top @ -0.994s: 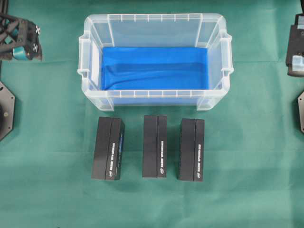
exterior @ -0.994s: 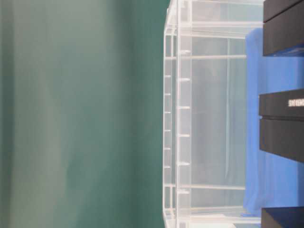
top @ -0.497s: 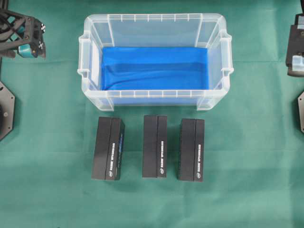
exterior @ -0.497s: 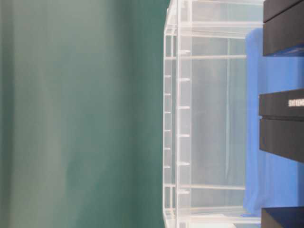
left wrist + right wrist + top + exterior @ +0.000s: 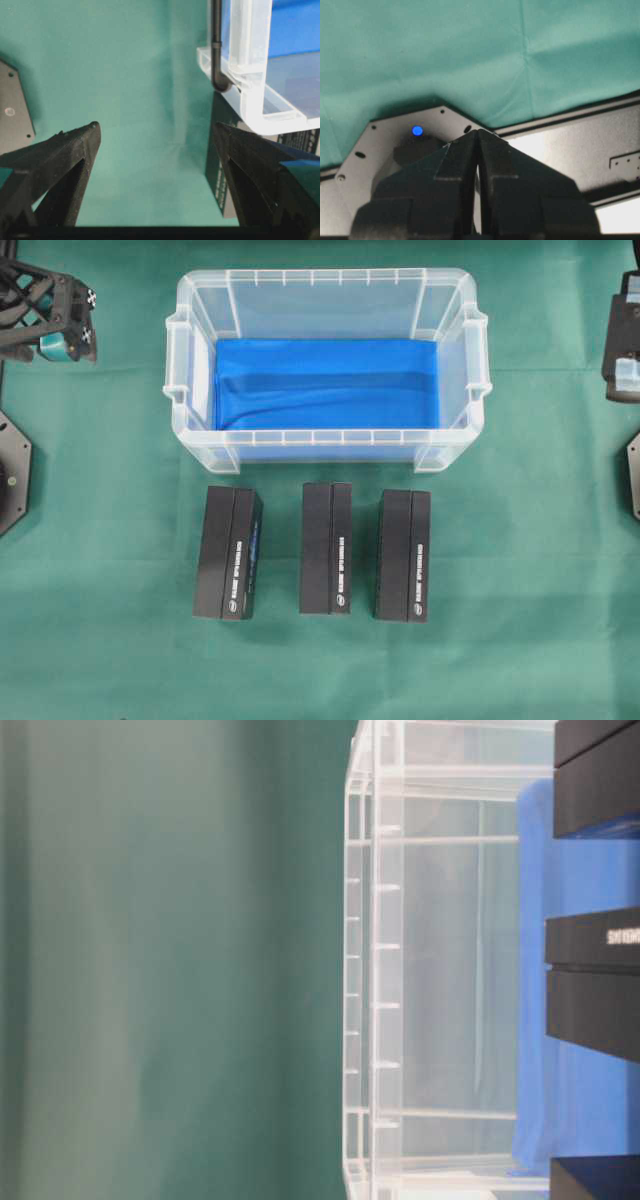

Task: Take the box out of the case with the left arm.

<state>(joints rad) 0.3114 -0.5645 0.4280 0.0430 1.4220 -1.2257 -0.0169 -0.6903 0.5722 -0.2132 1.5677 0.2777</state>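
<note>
Case (image 5: 325,445) open-topped, walls ring blue cloth (image 5: 325,385); three black boxes (image 5: 331,548) line front wall outside.

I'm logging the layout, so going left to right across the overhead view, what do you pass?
Left pincer → left black box → middle black box → right black box → right arm. The case spans all three boxes, so it is left out.

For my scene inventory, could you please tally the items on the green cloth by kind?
Black boxes: 3, all outside the case
Clear case: 1
Blue cloth lining in the case: 1
Total: 5
</note>
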